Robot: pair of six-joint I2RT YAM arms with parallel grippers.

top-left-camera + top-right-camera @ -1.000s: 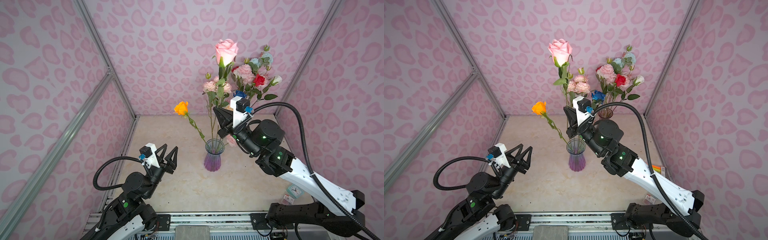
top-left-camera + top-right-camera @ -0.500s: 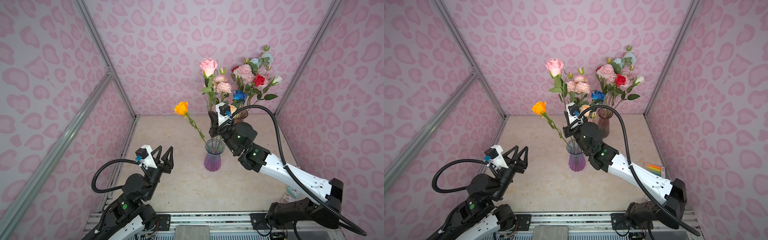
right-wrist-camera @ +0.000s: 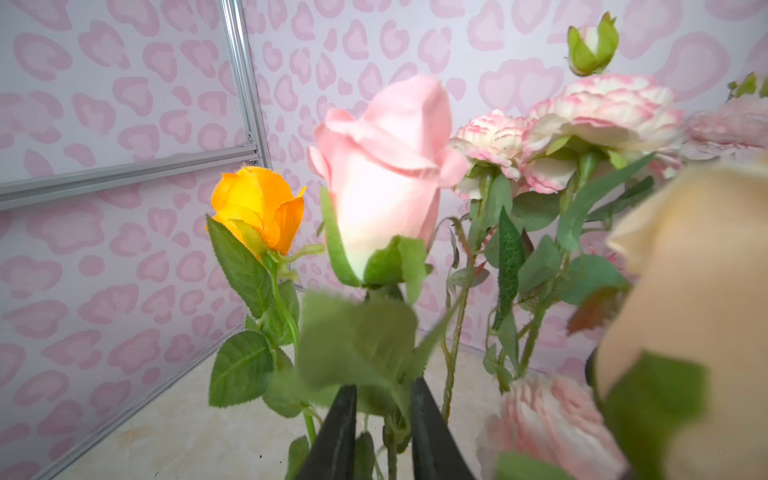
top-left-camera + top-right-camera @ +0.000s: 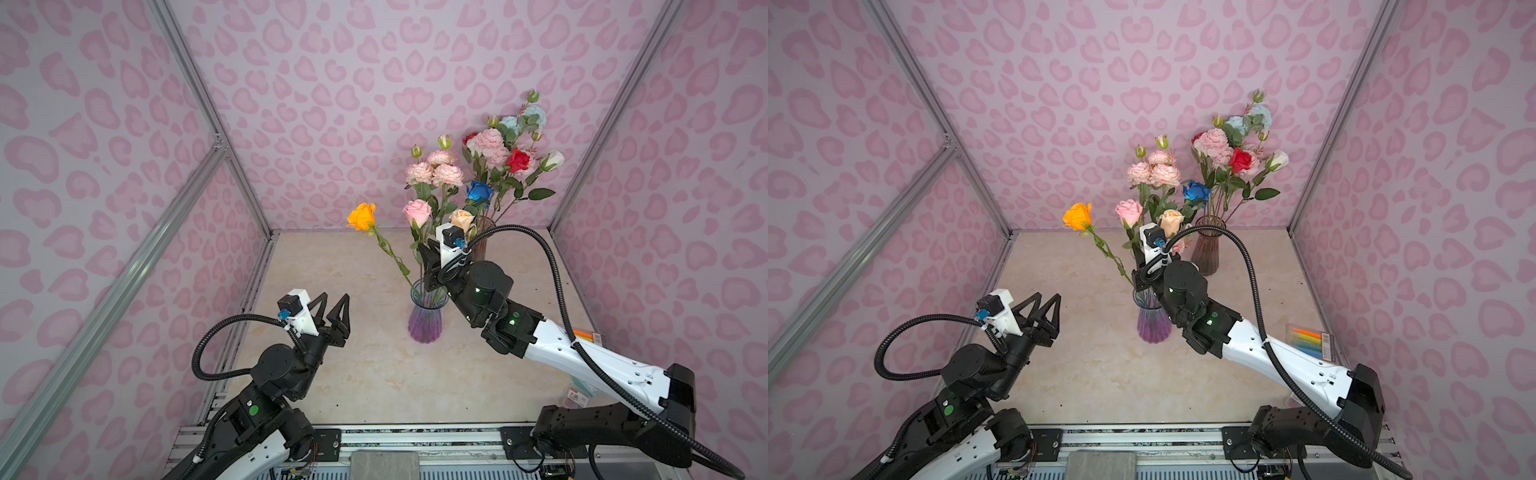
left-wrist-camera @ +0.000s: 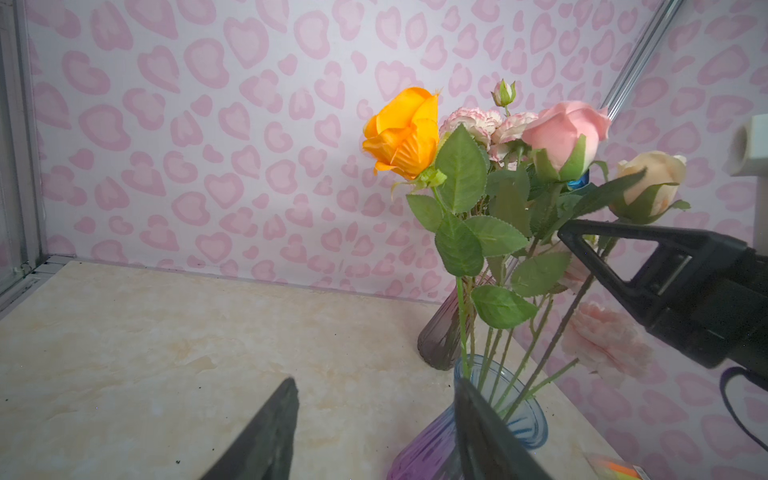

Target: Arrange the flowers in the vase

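Right gripper [image 3: 384, 386]: fingers parted a little, one on each side of a thin green stem, not pinching it.
Pink rose [image 4: 417, 212]: upright; its stem passes between those fingers and goes down into the vase [image 4: 424, 326].
Vase body: purple and blue glass, mid-table, just below the right gripper.
Orange rose [image 4: 362, 216]: in the same vase, leaning out to the left.
Cream rose [image 4: 461, 219]: close beside the right gripper; where its stem ends I cannot tell.
Peony spray [image 4: 434, 170]: pink, rising behind the roses.
Back bunch [image 4: 498, 153]: red, blue, pale heads in a dark vase [image 4: 1207, 249] near the wall.
Left gripper [image 4: 333, 299]: wide open, empty, raised over the table [image 4: 374, 374], well left of the vase.
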